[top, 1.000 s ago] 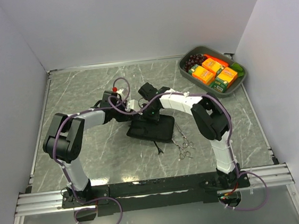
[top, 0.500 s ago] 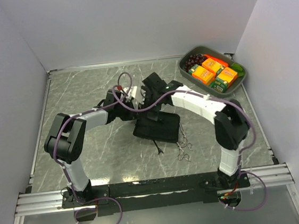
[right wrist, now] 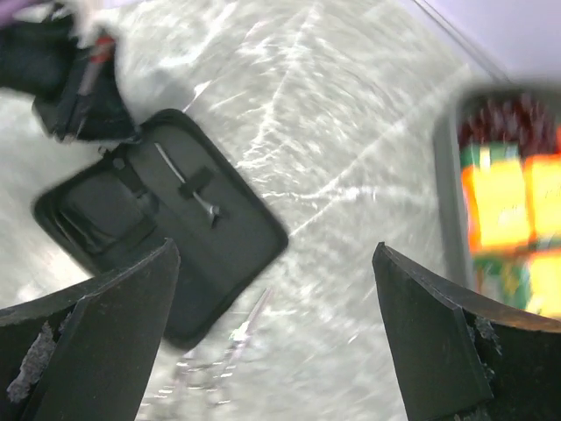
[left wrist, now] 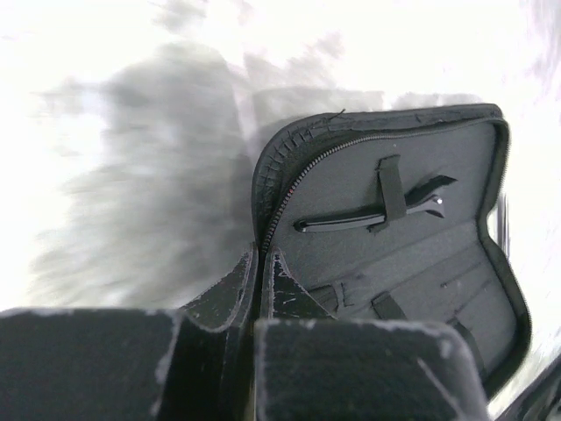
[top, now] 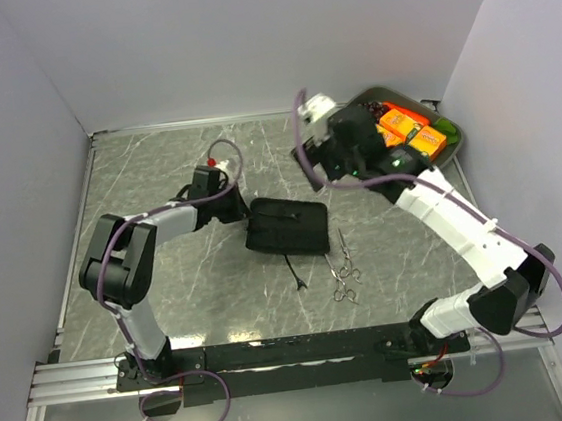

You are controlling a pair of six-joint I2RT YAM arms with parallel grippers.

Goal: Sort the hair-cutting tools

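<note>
Left gripper tight on zip case edge; right gripper wide open, empty

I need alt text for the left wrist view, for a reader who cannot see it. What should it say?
The left hand is shut on the zip edge of an open black case, seen from close up. Inside, on the grey lining, one thin black hair clip sits under a strap; the background is blurred.
</note>
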